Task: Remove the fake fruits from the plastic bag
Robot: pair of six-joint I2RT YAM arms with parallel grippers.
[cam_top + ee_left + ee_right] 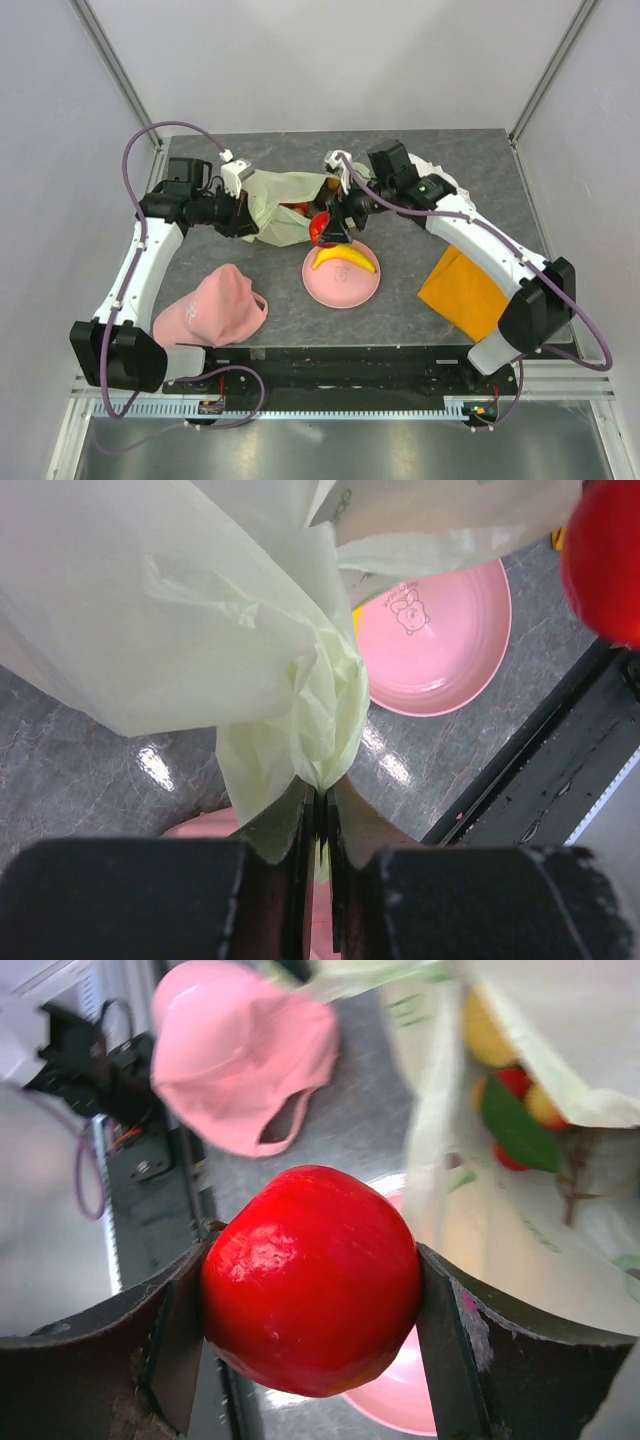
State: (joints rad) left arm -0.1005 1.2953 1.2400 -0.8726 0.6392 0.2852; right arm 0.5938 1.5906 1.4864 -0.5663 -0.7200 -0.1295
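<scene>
Apple (pixel 312 1278) in right gripper (pixel 314 1305) between bag (pixel 275 205) mouth and plate (pixel 340 298) rim

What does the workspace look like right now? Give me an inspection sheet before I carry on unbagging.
Surface: dark grey mottled table.
Job's things: plastic bag at centre rear, more fruits inside; banana on pink plate; red apple outside the bag, above the plate.
Clutter: pink cap front left, orange cloth right.
Grippers: left gripper shut on a bag fold; right gripper shut on the apple.
Cables: purple cables loop beside both arms, no snag seen.
Surroundings: pale enclosure walls, white cloth at back right, partly behind the right arm.
</scene>
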